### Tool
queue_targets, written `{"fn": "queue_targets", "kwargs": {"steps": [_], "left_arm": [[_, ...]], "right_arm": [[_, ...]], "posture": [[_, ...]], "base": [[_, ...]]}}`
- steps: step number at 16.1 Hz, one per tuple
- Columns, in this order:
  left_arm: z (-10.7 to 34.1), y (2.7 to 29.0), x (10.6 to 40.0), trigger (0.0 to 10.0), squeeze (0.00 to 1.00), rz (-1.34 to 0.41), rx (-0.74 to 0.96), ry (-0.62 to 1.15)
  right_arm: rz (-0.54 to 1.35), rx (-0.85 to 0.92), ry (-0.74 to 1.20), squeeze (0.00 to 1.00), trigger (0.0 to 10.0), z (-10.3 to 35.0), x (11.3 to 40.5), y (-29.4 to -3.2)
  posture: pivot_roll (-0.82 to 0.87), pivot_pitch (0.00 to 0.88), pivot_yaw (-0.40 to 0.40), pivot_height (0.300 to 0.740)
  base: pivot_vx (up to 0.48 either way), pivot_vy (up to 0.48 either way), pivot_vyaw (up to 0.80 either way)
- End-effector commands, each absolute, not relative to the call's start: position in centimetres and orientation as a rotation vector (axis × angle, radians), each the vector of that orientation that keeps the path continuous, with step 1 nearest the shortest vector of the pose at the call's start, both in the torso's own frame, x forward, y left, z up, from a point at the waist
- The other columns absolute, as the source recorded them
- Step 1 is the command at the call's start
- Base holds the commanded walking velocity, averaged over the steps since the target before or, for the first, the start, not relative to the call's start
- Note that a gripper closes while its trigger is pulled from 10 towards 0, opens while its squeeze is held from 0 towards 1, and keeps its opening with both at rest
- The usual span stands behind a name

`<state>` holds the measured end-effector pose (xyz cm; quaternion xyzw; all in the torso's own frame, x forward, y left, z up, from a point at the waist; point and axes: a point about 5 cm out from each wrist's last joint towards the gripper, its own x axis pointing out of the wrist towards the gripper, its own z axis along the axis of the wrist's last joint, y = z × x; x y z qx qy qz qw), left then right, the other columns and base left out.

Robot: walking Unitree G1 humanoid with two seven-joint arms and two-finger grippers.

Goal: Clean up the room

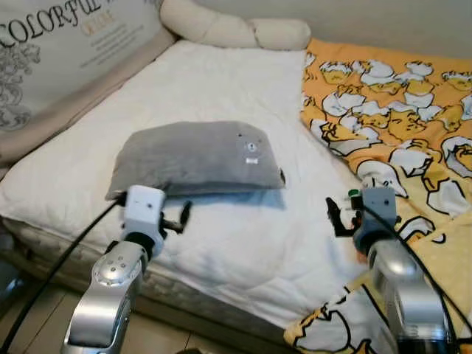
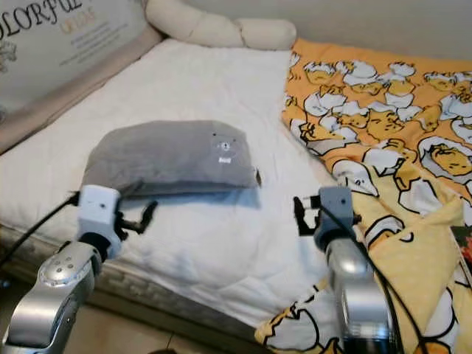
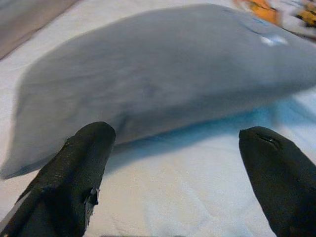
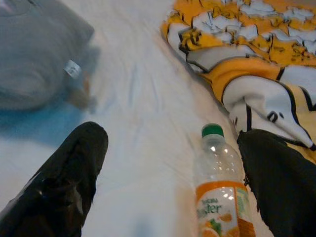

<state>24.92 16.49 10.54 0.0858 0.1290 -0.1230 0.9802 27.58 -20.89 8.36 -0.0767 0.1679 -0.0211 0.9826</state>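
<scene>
Over the white bed [image 1: 221, 243], my left gripper [image 3: 175, 163] hangs spread wide, the grey pillow [image 1: 195, 157] just beyond at twelve o'clock. My right gripper [image 4: 173, 173] is also released, its fingers straddling a green-capped bottle [image 4: 219, 190] beside the duck-print blanket [image 1: 398, 110].

A bed [image 1: 221, 243] with a white quilted cover stands against a plain pale wall [image 1: 383, 22]. A padded headboard [image 1: 66, 51] (printed with the word "COLORFUL" and grey scrollwork) runs along its left side, with a long cream bolster [image 1: 236, 29] beside the wall. Beige floor tiles [image 1: 29, 324] show below.
</scene>
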Motion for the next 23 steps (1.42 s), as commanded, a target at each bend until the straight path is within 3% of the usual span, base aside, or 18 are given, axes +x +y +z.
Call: {"fn": "queue_targets", "kwargs": {"steps": [1,2,8,9,11,15,16,17,23], "left_arm": [[10.8,15.6,25.1,10.0,0.32,-0.369,0.211,0.252],[10.7,15.4,25.3,10.0,0.0,-0.414,0.227,0.275],[12.3,16.5,25.2,10.0,0.0,-0.671,0.316,0.324],[12.5,16.6,25.0,10.0,0.0,-0.727,0.344,0.329],[12.9,16.7,23.8,10.0,0.0,-0.842,0.365,0.352],[12.5,16.5,22.6,10.0,0.0,-0.908,0.37,0.409],[12.7,16.4,22.6,10.0,0.0,-0.916,0.365,0.404],[12.9,16.4,22.7,10.0,0.0,-0.919,0.359,0.399],[13.0,16.0,22.4,10.0,0.0,-0.945,0.335,0.394]], "right_arm": [[-0.076,-0.186,0.405,1.0,10.0,8.0,28.6,-22.6],[-0.082,-0.19,0.448,1.0,10.0,7.7,29.5,-23.2],[-0.138,-0.218,0.686,0.98,10.0,5.6,32.3,-26.1],[-0.15,-0.228,0.709,0.0,10.0,5.3,32.2,-26.4],[-0.163,-0.22,0.768,0.0,10.0,4.4,31.8,-26.6],[-0.192,-0.17,0.872,0.0,10.0,2.6,30.2,-27.1],[-0.232,-0.137,0.881,0.0,1.4,2.4,29.8,-27.5],[-0.238,-0.123,0.883,0.0,0.0,2.4,29.8,-27.5],[-0.242,-0.113,0.875,0.0,0.0,2.4,29.9,-27.6]], "posture": [[-0.08,0.0,0.041,0.74],[-0.08,0.0,0.036,0.74],[-0.01,0.0,0.041,0.74],[0.0,0.0,0.046,0.74],[0.03,0.0,0.068,0.74],[0.03,0.0,0.093,0.74],[0.03,0.0,0.094,0.74],[0.03,0.0,0.094,0.74],[0.03,0.0,0.082,0.74]], "base": [[0.0,0.0,0.0],[0.0,0.0,0.0],[0.0,0.0,0.0],[0.0,0.0,0.0],[0.0,0.0,0.0],[0.0,0.0,0.0],[0.0,0.0,0.0],[0.0,0.0,0.0],[0.0,0.0,0.0]]}}
